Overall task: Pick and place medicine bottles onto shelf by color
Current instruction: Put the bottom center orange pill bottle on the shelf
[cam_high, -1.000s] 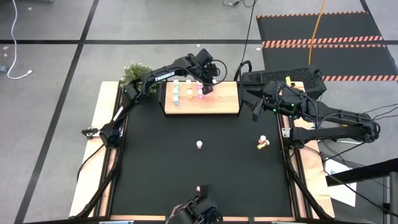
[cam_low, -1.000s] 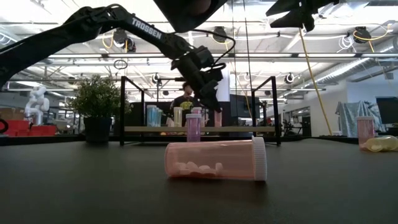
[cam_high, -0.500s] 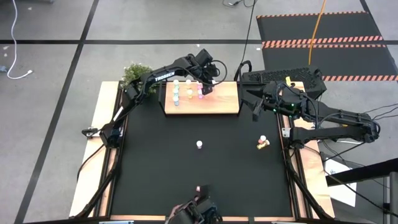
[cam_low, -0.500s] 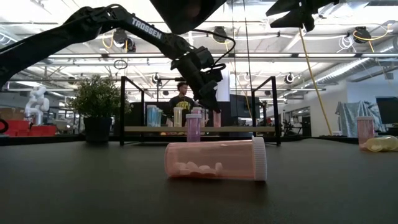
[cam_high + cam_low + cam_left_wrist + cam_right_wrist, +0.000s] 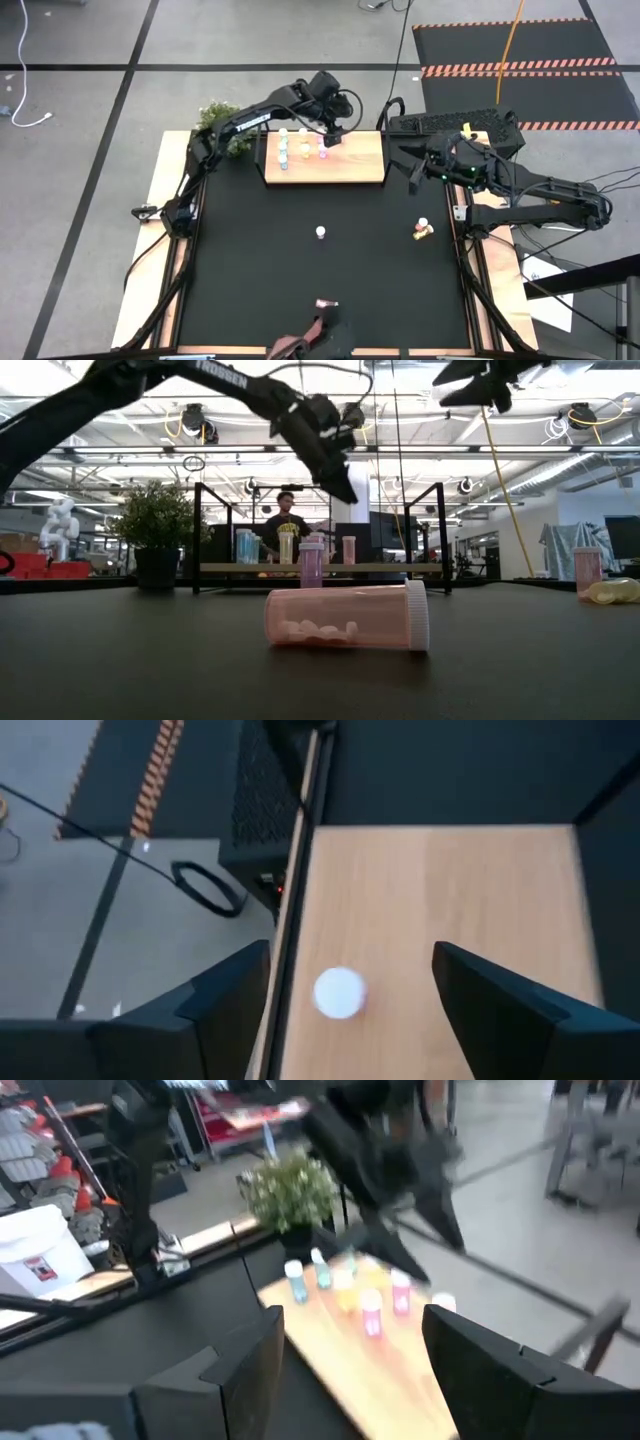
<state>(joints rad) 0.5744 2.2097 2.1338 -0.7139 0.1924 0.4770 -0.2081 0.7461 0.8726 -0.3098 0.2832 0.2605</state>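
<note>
The tabletop (image 5: 250, 280) was black, with pale wooden strips along its sides. The shelf (image 5: 360, 160) stood at the far edge, near the middle, a light wooden board with thin black uprights. A plant (image 5: 222, 122) sat at the far left corner, just beside the shelf.

The left arm reached from the left edge over the shelf's far side. Its fingers (image 5: 333, 130) hung above the board, spread apart and holding nothing; in the left wrist view a white-capped bottle (image 5: 339, 992) stood on the wood between them, below and untouched. The right arm waited off the right edge, near the far right corner, with its fingers (image 5: 411, 176) apart and empty, pointed toward the shelf.

On the shelf's left part stood the sorted bottles (image 5: 303, 147) in short rows: blue nearest the left end, then yellow, then pink. A pink bottle (image 5: 348, 617) lay on its side at the near edge, pills showing through its wall. One bottle (image 5: 321, 232) stood upright near the tabletop's centre. Toward the right edge stood another bottle (image 5: 423, 224), touching a yellow one (image 5: 421, 234) lying on its side.

A person (image 5: 286, 520) was in the room beyond the shelf.
</note>
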